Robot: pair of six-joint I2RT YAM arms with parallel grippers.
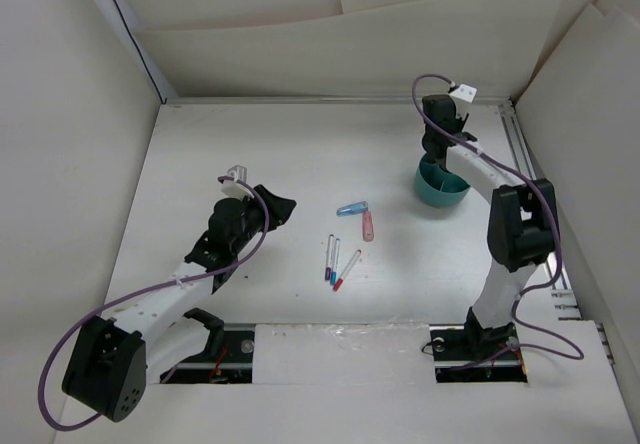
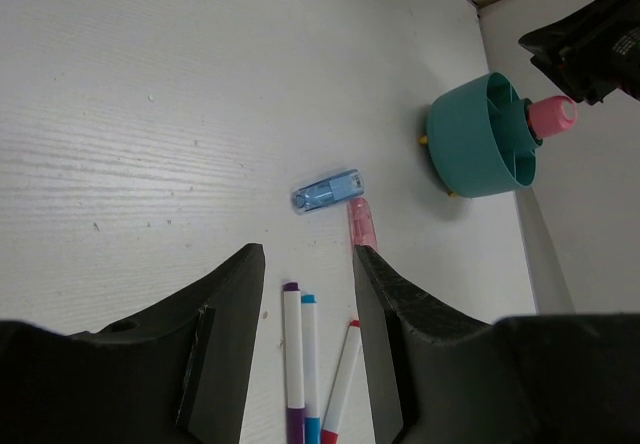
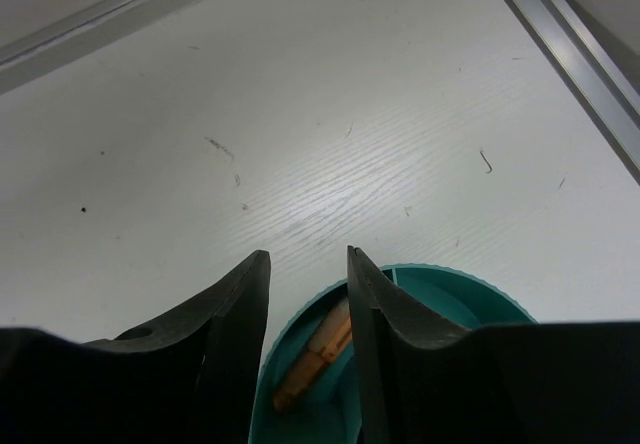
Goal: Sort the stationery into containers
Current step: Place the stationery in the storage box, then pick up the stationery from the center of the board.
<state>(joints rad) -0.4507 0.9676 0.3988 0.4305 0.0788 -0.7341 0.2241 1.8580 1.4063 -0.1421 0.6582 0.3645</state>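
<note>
The teal cup (image 1: 441, 190) stands at the back right, and also shows in the left wrist view (image 2: 478, 136). A pink-capped marker (image 2: 551, 115) sticks out of it. An orange marker (image 3: 314, 359) lies inside the cup (image 3: 452, 289). My right gripper (image 1: 437, 152) hovers over the cup's rim, open and empty (image 3: 308, 264). A light blue marker (image 1: 352, 207) and a pink marker (image 1: 368, 226) lie mid-table. Three thin white pens (image 1: 337, 262) lie just in front of them. My left gripper (image 1: 276, 209) is open and empty, left of these; in its own view (image 2: 308, 264) the pens (image 2: 310, 364) lie between its fingers.
White walls enclose the table on the left, back and right. A metal rail (image 1: 520, 154) runs along the right edge, close behind the cup. The right arm's white forearm (image 1: 520, 222) reaches over the table's right side.
</note>
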